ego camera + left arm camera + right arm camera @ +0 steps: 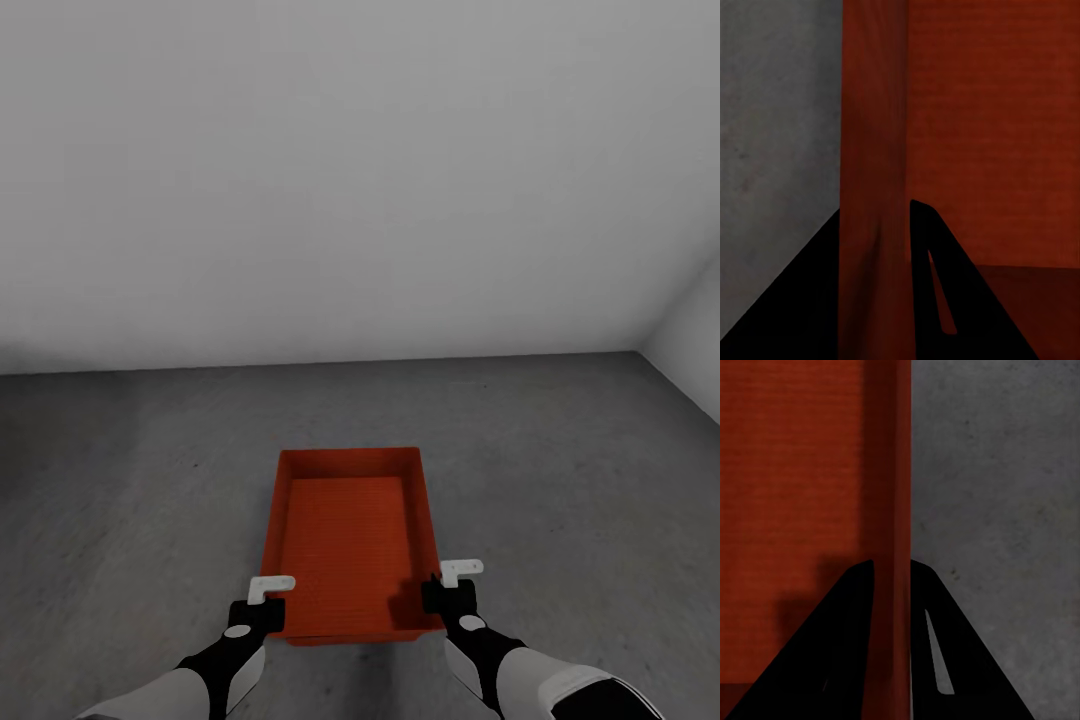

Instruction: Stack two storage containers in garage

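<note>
One orange-red storage container [348, 540], open-topped and empty, lies straight ahead over the dark grey garage floor [560, 470]. My left gripper [268, 598] is shut on its left side wall near the front corner. My right gripper [448, 590] is shut on the right wall. In the left wrist view the thin wall [874, 150] runs between the two black fingers of the left gripper [876, 217]. The right wrist view shows the other wall [891, 472] pinched the same way in the right gripper [892, 570]. I cannot tell whether the bin touches the floor.
A plain white-grey wall [360, 180] meets the floor a short way beyond the bin. A second wall [695, 340] forms a corner at the far right. Bare concrete floor spreads to both sides of the bin.
</note>
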`<state>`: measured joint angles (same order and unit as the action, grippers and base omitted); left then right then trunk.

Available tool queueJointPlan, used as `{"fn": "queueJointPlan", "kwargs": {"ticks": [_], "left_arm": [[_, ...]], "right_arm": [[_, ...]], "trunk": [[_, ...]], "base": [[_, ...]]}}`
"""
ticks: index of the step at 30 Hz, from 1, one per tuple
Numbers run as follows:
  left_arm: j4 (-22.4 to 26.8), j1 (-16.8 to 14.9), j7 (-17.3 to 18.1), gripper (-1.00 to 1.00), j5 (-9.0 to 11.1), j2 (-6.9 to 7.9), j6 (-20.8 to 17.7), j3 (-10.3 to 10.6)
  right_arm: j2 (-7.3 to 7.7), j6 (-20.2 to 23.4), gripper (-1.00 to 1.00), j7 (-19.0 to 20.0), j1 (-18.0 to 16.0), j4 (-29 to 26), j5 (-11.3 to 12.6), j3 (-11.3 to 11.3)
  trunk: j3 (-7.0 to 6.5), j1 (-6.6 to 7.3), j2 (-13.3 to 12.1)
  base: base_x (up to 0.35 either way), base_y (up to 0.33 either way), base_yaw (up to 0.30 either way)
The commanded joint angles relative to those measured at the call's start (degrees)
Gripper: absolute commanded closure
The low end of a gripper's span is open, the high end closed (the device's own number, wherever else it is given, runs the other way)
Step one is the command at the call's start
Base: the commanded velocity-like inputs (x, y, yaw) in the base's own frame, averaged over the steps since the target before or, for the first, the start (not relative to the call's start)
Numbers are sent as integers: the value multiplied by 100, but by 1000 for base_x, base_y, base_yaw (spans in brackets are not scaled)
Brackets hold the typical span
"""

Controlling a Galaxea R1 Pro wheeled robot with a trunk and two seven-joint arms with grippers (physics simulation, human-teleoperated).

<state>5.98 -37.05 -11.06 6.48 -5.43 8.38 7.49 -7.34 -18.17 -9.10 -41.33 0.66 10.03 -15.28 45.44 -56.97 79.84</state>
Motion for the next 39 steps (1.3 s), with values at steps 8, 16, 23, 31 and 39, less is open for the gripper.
{"fn": "queueJointPlan", "kwargs": {"ticks": [8,16,23,31,39], "left_arm": [[8,-4,-54,100,20,-5,24,-45],[8,-4,-54,100,20,-10,24,-45],[8,-4,-57,100,20,-12,24,-45],[8,-4,-60,100,20,-16,24,-45],[8,-4,-62,100,20,-19,24,-45]], "right_arm": [[-84,-20,100,-28,-3,13,78,235],[-84,-20,100,-25,-5,13,78,236],[-84,-20,100,-26,-6,13,78,235],[-84,-20,100,-27,-5,13,77,235],[-84,-20,100,-27,-6,13,78,236]], "trunk": [[4,0,2],[4,0,2],[4,0,2],[4,0,2],[4,0,2]], "base": [[0,0,0],[0,0,0],[0,71,0],[0,20,0],[0,20,0]]}}
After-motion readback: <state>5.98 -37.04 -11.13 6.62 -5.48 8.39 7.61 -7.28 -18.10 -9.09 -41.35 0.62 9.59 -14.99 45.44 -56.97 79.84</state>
